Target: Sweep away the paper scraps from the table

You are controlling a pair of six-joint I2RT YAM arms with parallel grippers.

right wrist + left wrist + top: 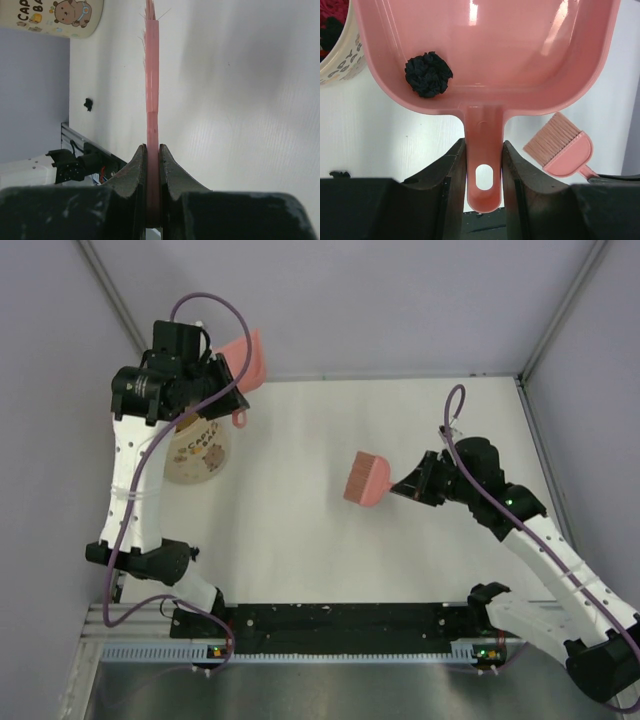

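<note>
My left gripper (pixel 232 392) is shut on the handle of a pink dustpan (pixel 249 358), held up at the table's far left. In the left wrist view the jaws (pixel 483 162) clamp the handle, and one black paper scrap (pixel 428 74) lies in the dustpan (pixel 520 55). My right gripper (pixel 415 483) is shut on a small pink brush (pixel 366 478) over the middle right of the white table (pixel 300 540). The right wrist view shows the brush (pixel 152 75) edge-on between the jaws (pixel 153 155). A small black bit (pixel 88 104), perhaps a scrap, lies on the table near the front left.
A cream printed cup (pixel 195 452) stands under the left arm, beside the dustpan; dark and red bits show inside it (pixel 335 30). A black strip (pixel 330 620) and a metal rail run along the near edge. Grey-lilac walls enclose the table.
</note>
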